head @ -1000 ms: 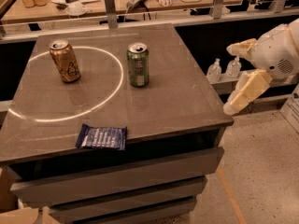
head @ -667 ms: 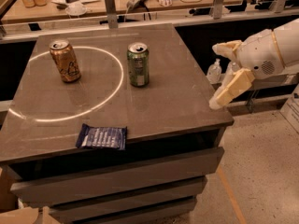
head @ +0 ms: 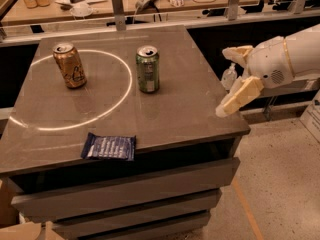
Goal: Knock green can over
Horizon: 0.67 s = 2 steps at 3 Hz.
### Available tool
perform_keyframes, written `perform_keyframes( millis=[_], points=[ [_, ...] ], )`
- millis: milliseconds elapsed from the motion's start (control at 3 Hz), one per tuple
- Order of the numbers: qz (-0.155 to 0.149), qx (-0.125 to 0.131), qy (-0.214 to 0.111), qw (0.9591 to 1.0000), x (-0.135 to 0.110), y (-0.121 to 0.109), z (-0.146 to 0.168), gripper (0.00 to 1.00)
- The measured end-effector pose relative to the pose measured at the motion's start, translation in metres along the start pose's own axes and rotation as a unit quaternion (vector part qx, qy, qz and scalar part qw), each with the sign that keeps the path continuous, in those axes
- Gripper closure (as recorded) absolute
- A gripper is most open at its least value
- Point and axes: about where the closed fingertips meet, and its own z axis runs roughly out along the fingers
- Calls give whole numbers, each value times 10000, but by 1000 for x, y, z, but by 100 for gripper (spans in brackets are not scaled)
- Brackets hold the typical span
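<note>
Three drawer fronts (head: pixel 125 191) are stacked nearest to me, under a grey tabletop (head: pixel 190 106). Taking the middle of that top as the centre of a clock, a dark blue snack packet (head: pixel 109 147) lies flat toward six o'clock, close to the front edge. A thin bright ring of light (head: pixel 120 103) curves across the left half of the surface.

Off at three o'clock, past the right edge of the top and above the speckled floor (head: pixel 285 184), the white arm (head: pixel 290 59) reaches in from the right. Its gripper (head: pixel 223 82) hangs just beside the table's right rim. The two cream fingers (head: pixel 239 95) are spread wide, one pointing left and the other slanting down toward the table corner. Nothing is held between them, and they touch no can.

Farther back, at about one o'clock, the green can (head: pixel 148 69) stands upright with its silver top and pull tab showing. It sits just outside the ring's right side and well apart from the gripper. At about ten o'clock the gold-brown can (head: pixel 70 65) stands upright too, inside the ring and clear of the green one.

Beyond the far edge runs a wooden counter (head: pixel 45 15) strewn with small clutter, with grey posts (head: pixel 118 6) rising in front of it.
</note>
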Motion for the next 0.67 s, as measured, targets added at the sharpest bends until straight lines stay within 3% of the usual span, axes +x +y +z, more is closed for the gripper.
perform_keyframes(
  millis=[667],
  points=[
    [-15, 59, -988, 9951, -15, -22, 59, 0]
  ],
)
